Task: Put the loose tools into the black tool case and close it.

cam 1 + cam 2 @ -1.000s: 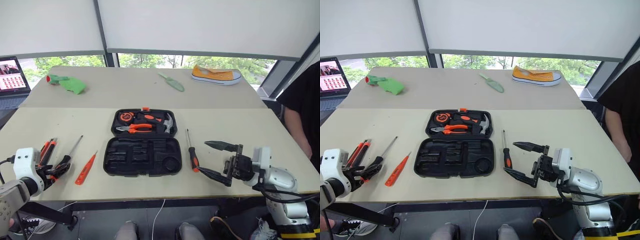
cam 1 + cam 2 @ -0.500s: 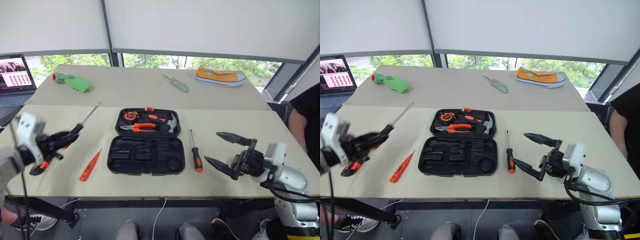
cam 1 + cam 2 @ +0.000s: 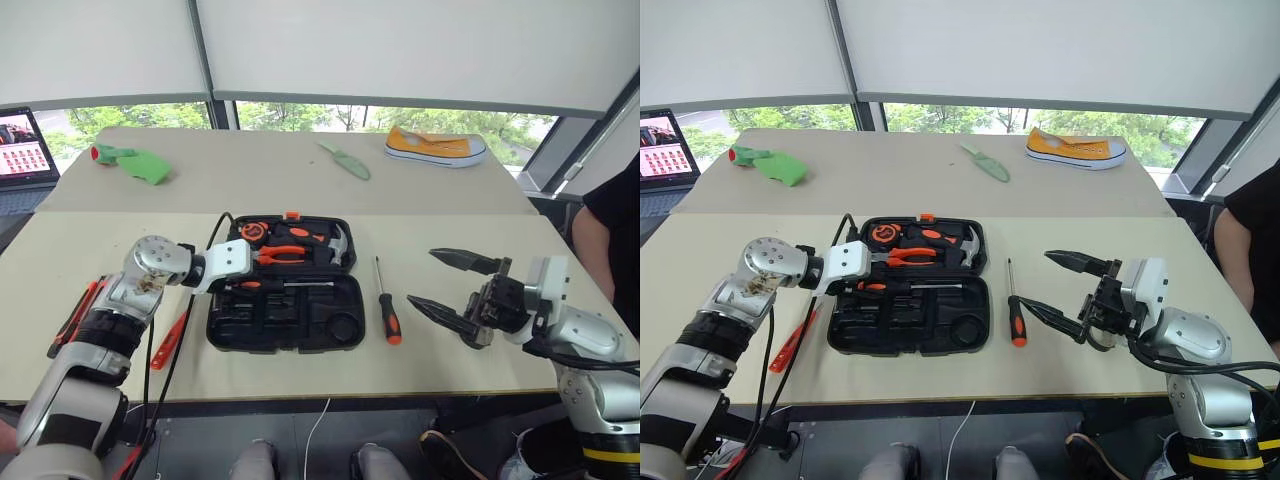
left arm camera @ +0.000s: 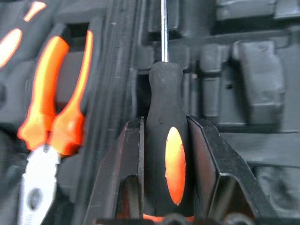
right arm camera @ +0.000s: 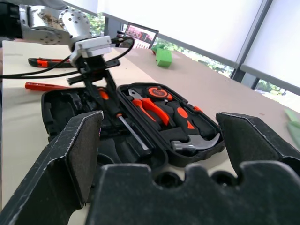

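Observation:
The black tool case (image 3: 300,325) lies open mid-table; its far half holds pliers (image 3: 280,256), a hammer and a tape measure. My left gripper (image 3: 230,284) is shut on a screwdriver (image 4: 166,173) with a black-orange handle. Its shaft (image 3: 305,285) lies across the near half's recesses, close to the hinge. A second screwdriver (image 3: 385,305) rests on the table right of the case. Left of the case lie a slim orange screwdriver (image 3: 170,340) and a utility knife (image 3: 75,318). My right gripper (image 3: 421,277) hovers open and empty, right of that second screwdriver.
On the far table lie a pale green trowel (image 3: 345,160), a yellow shoe (image 3: 435,147) and a green object (image 3: 130,162). A laptop (image 3: 20,150) sits at far left. A person (image 3: 615,230) stands at the right edge. Cables trail along my left arm.
My left gripper closed on the screwdriver at the table's left, lifted it and swung right to the case, rolling the wrist. The right gripper stayed open, rising slightly.

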